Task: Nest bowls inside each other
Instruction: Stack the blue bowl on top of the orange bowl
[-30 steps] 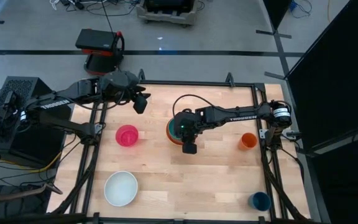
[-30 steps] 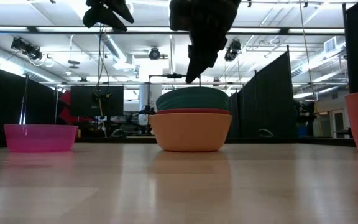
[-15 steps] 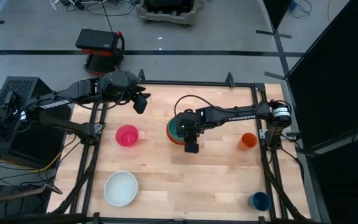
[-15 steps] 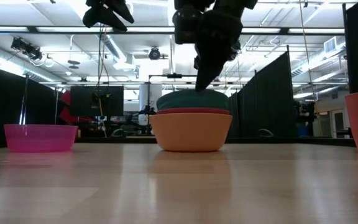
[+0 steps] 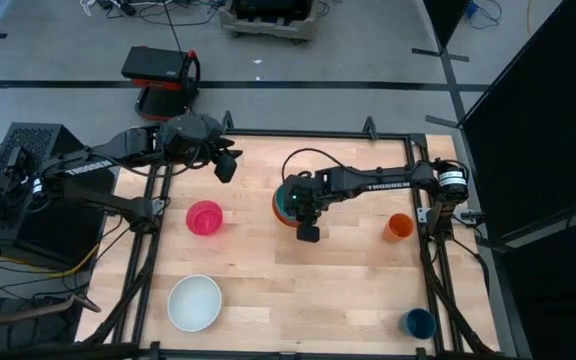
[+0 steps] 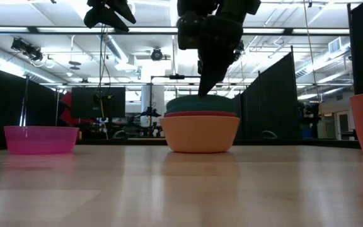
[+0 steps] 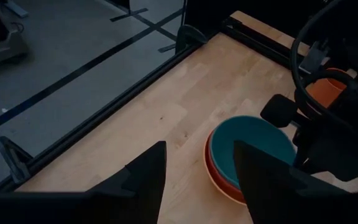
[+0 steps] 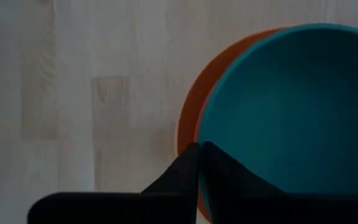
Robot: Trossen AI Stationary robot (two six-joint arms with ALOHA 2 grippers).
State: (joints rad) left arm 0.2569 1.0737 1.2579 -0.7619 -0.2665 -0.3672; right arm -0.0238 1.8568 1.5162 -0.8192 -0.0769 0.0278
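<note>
Three bowls sit nested at the table's middle: a teal bowl (image 6: 201, 104) inside a red-orange bowl (image 6: 200, 114) inside a yellow-orange bowl (image 6: 199, 133), which rests on its base. My right gripper (image 8: 199, 148) is shut, its tips on the near-left part of the teal bowl's rim. A pink bowl (image 5: 205, 217) stands alone on the left. A white bowl (image 5: 194, 303) stands at the near left. My left gripper (image 5: 226, 166) hangs open above the table's far left part, holding nothing. My right gripper presses its shut fingertips (image 6: 202, 88) down on the teal bowl's rim (image 8: 199, 127), on the near-left side of the bowl. The fingers come steeply from above, slanting in from the table's right. The teal bowl sits level in the stack, which stands on the table.
An orange cup (image 5: 399, 226) stands near the right edge, and a dark blue cup (image 5: 418, 322) stands at the near right corner. A black frame (image 5: 318, 133) runs round the table. Bare wood lies between the stack and the near edge.
My right gripper has come down onto the teal bowl's rim, and its fingers have shut. The teal bowl has sunk deeper into the red-orange bowl and sits level. The whole stack has slid slightly toward the table's right edge.
</note>
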